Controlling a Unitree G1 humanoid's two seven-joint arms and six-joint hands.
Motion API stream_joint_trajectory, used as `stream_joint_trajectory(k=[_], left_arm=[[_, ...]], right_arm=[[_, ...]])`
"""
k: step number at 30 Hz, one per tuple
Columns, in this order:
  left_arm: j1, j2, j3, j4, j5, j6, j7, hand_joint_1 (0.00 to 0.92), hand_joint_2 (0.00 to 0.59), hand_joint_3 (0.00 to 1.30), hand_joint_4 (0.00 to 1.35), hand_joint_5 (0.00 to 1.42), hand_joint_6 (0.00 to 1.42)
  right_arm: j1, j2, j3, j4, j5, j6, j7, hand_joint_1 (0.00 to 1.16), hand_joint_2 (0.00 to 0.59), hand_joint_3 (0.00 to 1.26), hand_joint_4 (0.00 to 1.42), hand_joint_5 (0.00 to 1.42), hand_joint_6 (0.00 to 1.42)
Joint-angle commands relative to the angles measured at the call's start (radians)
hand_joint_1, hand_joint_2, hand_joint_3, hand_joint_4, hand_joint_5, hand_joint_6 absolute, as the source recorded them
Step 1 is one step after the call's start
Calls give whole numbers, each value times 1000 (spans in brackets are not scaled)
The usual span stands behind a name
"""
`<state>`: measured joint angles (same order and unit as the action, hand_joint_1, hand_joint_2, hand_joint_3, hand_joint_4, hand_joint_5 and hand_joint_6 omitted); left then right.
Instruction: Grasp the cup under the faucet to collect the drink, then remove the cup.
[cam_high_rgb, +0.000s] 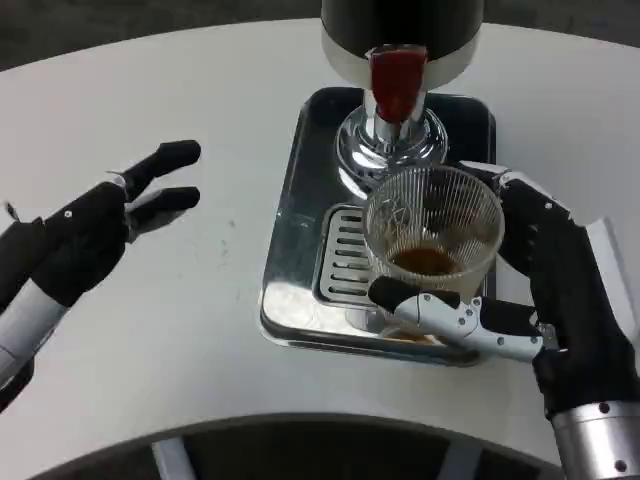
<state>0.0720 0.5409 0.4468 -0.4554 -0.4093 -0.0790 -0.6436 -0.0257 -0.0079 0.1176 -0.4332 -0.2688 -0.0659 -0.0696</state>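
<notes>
Right hand (520, 300) grips ribbed clear glass cup (433, 232) holding amber drink over steel drip tray (290, 250); tilting could spill it; left hand (110, 220) open.

I get one head-mounted view, looking steeply down and close onto the white table (230, 60), my left forearm entering at the picture's left edge, my right at its right.

Ribbed glass cup (433, 232), amber drink inside, below faucet (397, 82).
</notes>
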Motion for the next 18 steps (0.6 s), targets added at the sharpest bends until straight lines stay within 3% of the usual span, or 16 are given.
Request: stream_joint_trajectory(k=[1,18], left_arm=[[37,25,-6,-29,60,-63,-14,0,48,139,42,115,74],[120,93,13,-73,343,-332,-5,0,49,140,36,109,49]], right_arm=[[29,6,18,-60,15,4,18,1017,101,753,748,885,838],[79,12,54,-138,32,53,59,1017,101,753,748,885,838]])
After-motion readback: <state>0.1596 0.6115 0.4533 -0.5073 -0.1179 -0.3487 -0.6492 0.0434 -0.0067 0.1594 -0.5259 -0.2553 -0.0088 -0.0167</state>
